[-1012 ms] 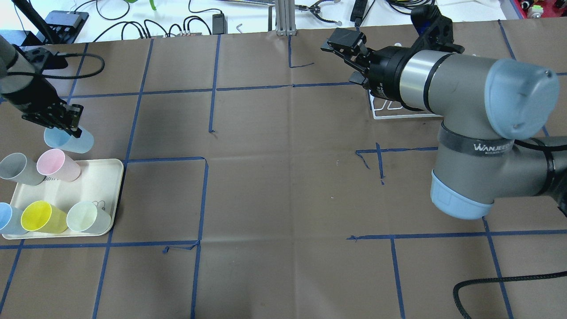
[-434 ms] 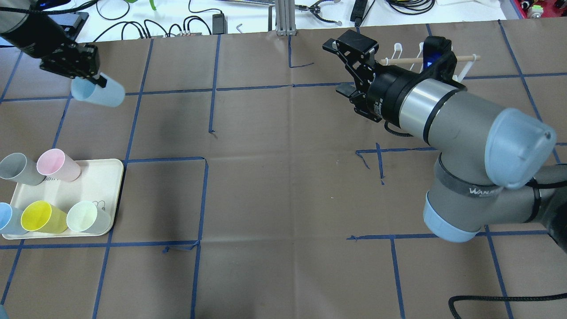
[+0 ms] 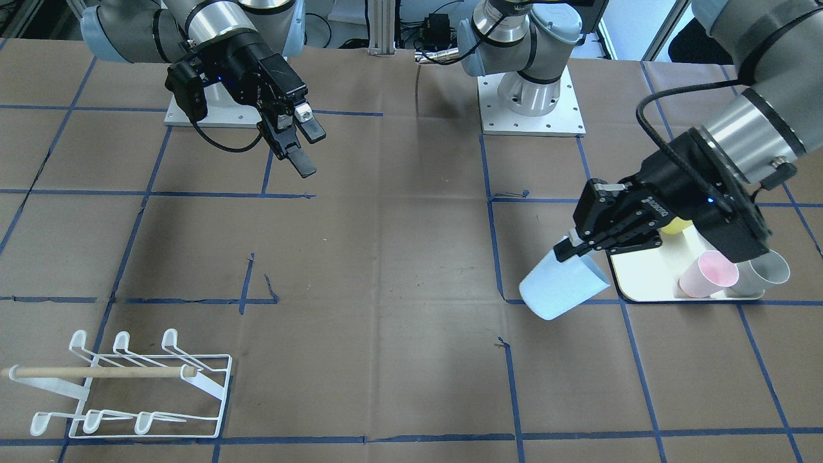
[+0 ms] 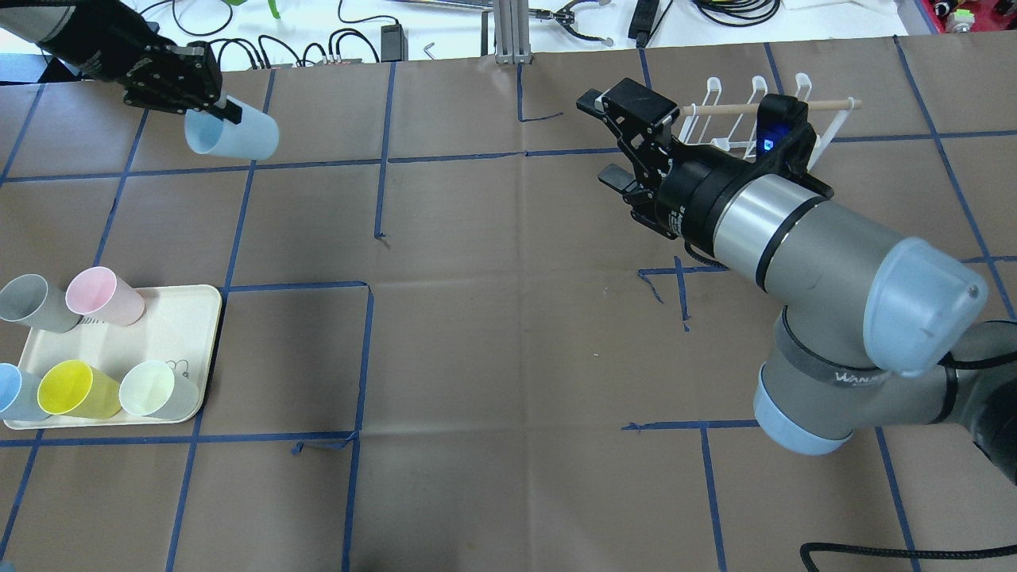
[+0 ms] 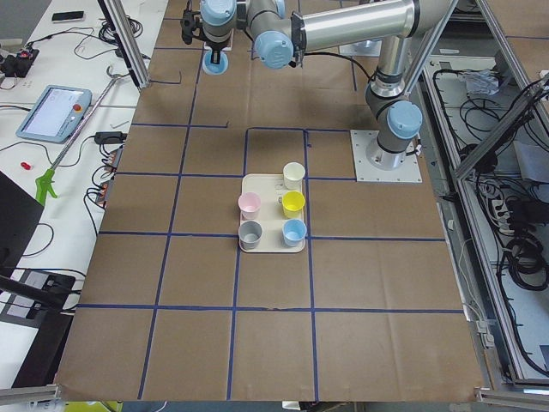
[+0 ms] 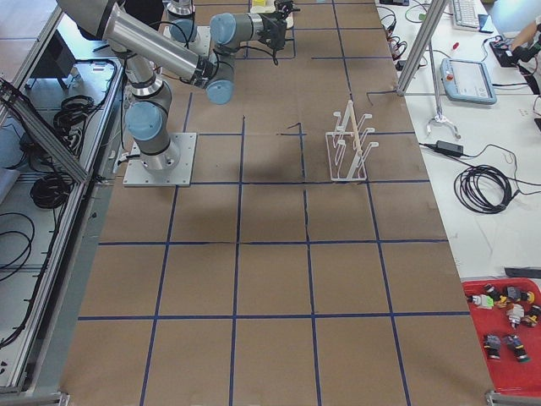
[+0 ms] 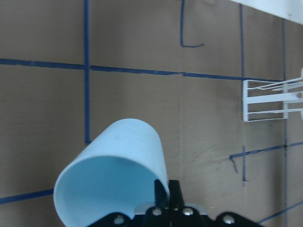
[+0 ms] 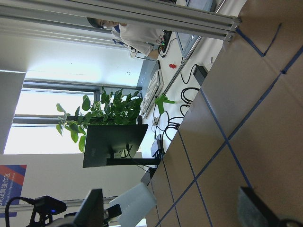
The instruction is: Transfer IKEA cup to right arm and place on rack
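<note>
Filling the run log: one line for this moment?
left hand: holds light blue cup aloft | right hand: open | rack: empty

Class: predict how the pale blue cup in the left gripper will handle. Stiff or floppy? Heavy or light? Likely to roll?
The pale blue cup is probably stiff: its mouth looks round despite the left gripper's rim pinch. Likely light, since that pinch alone carries it tilted. Laid down, its tapered wall would probably roll.

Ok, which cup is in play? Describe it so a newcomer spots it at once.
In the overhead view, look far left on the table, beyond the cream tray. There the left gripper holds a pale blue cup by its rim, tilted in the air. Every other cup, including another blue one, stands on the tray.
</note>
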